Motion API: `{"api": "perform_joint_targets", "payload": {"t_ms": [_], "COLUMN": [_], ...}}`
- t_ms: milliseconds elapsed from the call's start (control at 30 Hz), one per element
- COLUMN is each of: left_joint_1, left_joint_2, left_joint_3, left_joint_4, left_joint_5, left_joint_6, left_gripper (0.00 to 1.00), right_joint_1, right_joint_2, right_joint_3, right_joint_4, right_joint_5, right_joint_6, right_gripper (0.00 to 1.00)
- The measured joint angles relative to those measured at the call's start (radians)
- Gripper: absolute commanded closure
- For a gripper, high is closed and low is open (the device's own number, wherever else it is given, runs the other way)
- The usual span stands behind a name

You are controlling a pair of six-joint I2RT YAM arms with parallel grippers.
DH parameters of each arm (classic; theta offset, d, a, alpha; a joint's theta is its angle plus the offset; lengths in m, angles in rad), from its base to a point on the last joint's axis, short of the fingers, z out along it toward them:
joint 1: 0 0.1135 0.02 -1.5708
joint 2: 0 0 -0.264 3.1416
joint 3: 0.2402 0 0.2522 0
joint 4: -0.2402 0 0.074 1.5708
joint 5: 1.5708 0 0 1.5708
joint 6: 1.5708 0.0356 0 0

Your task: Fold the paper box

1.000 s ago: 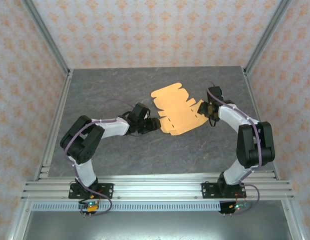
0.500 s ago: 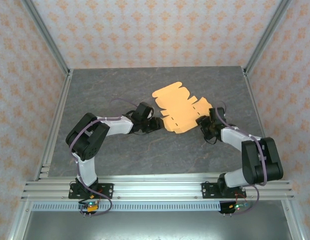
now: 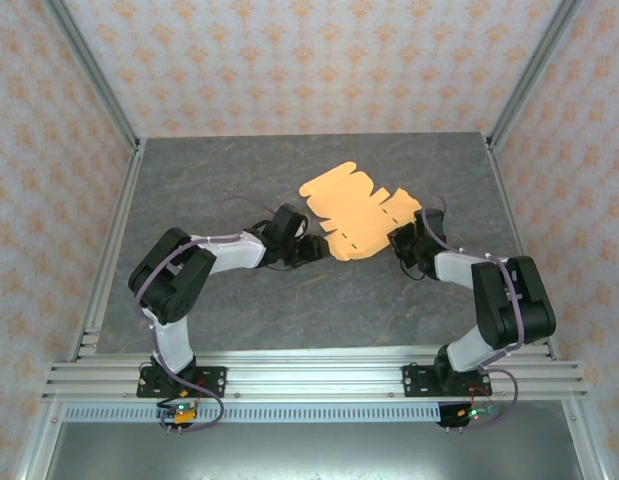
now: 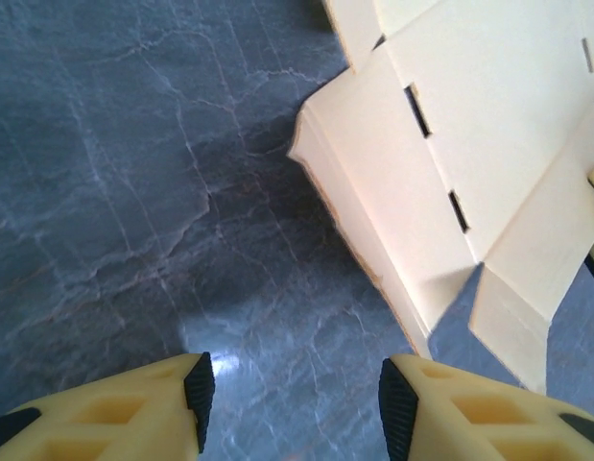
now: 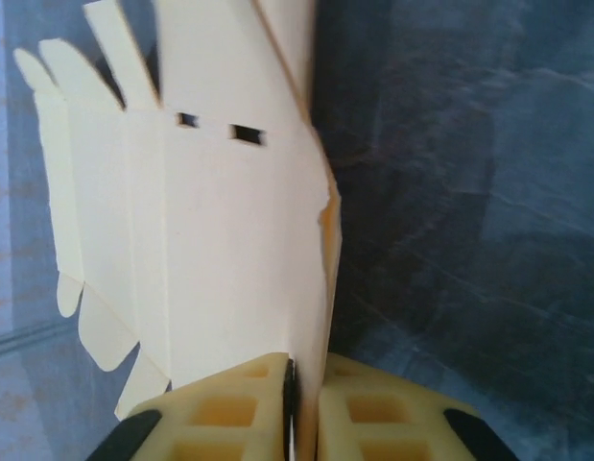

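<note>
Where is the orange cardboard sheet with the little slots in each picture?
Top external: the light orange cardboard sheet lies near the middle of the dark grey marbled table.
Left wrist: the sheet is at upper right, beyond the open left gripper.
Right wrist: it runs up the left-centre, its edge pinched in the shut right gripper.
Shared landmark: the marbled table, beside the sheet in every view.

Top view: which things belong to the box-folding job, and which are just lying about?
Job: paper box, a flat sheet; right tool, pinching its edge; left tool, open nearby.
Just there: grey table; patterned walls; metal frame.
</note>
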State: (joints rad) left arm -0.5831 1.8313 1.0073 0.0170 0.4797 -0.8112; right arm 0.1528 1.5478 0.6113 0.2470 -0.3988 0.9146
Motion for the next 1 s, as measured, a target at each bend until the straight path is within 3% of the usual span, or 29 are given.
{"api": "perform_joint_targets", "payload": {"t_ms": [67, 200, 367, 500, 667, 800, 1000], "left_joint_1": [0.000, 0.002, 0.052, 0.127, 0.145, 0.145, 0.145], "left_joint_2": [-0.060, -0.257, -0.472, -0.538, -0.521, -0.483, -0.447], "left_joint_3": [0.000, 0.007, 0.033, 0.028, -0.061, -0.134, -0.238], "left_joint_4": [-0.055, -0.199, -0.290, -0.285, -0.200, -0.101, 0.084], "left_joint_5": [-0.026, -0.162, -0.366, -0.463, -0.449, -0.374, -0.260], "left_joint_6": [0.021, 0.085, 0.159, 0.186, 0.231, 0.293, 0.343], "left_gripper": [0.34, 0.10, 0.06, 0.07, 0.07, 0.07, 0.08], "right_joint_1": [0.003, 0.040, 0.111, 0.118, 0.177, 0.234, 0.269], "right_joint_2": [-0.001, -0.027, -0.078, -0.096, -0.008, 0.121, 0.230], "right_joint_3": [0.035, 0.161, 0.323, 0.361, 0.504, 0.674, 0.799], "right_joint_4": [-0.031, -0.180, -0.374, -0.469, -0.671, -0.814, -0.913], "right_joint_5": [-0.002, 0.010, 0.061, 0.072, 0.143, 0.192, 0.258], "right_joint_6": [-0.063, -0.298, -0.640, -0.902, -1.241, -1.509, -1.815], "right_gripper": [1.00, 1.00, 1.00, 1.00, 1.00, 1.00, 1.00]}}
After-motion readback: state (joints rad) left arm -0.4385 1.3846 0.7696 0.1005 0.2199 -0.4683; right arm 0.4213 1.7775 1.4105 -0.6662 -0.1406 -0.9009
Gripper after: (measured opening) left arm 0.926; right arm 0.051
